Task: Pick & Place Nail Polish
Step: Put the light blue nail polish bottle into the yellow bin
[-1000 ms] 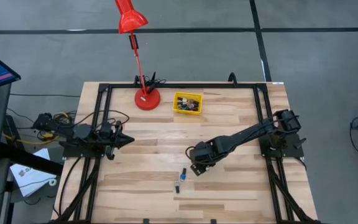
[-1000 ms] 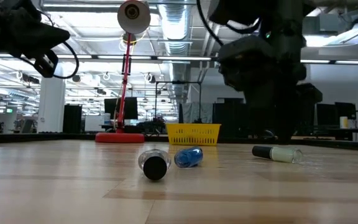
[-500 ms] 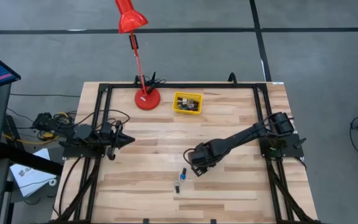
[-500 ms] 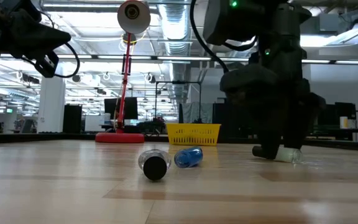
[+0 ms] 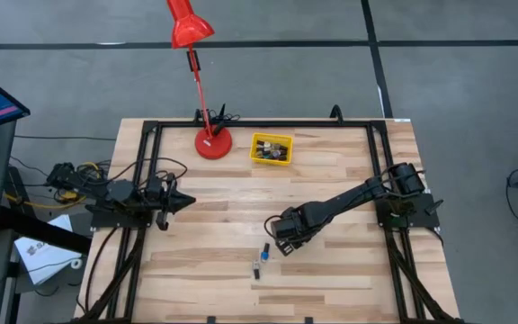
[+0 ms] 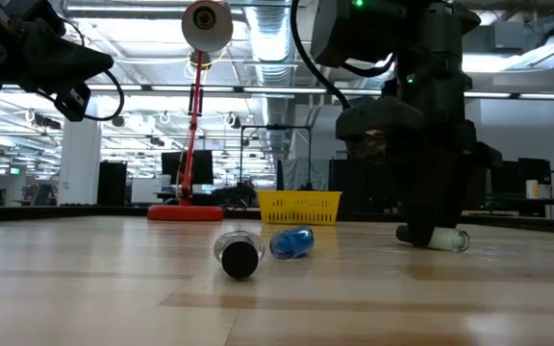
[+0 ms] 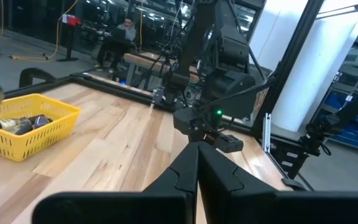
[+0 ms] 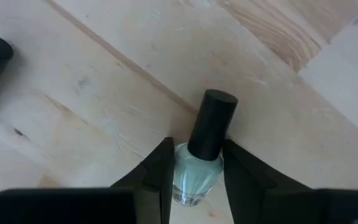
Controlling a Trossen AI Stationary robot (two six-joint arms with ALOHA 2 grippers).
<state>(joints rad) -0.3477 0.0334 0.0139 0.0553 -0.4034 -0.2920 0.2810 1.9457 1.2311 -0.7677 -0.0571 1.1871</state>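
A pale green nail polish bottle [image 8: 194, 177] with a black cap [image 8: 211, 124] lies on its side on the table. My right gripper [image 8: 197, 180] is down on it, shut on its glass body; the low view shows this gripper [image 6: 433, 231] reaching the tabletop. A blue bottle [image 6: 291, 242] and a black-capped bottle [image 6: 239, 256] lie on their sides nearby, toward the left. More bottles rest in the yellow bin [image 5: 271, 148]. My left gripper [image 5: 190, 202] waits shut above the table's left side. My right gripper pinches the pale green bottle's glass body [image 8: 185, 183] between its two fingers, just below the cap. The fingers [image 8: 160, 177] come from above, pointing down, and lie across the bottle. The bottle rests on its side on the table [image 8: 104, 81].
A red desk lamp [image 5: 212, 142] stands at the far edge beside the yellow bin. The blue bottle [image 5: 264, 249] and the black-capped one [image 5: 256, 267] lie just left of my right gripper. Bare wood stretches across the table's middle and near side.
My right gripper has come down from above the table onto the pale green bottle, and its fingers now stand against the bottle's sides. The bottle stays lying where it was.
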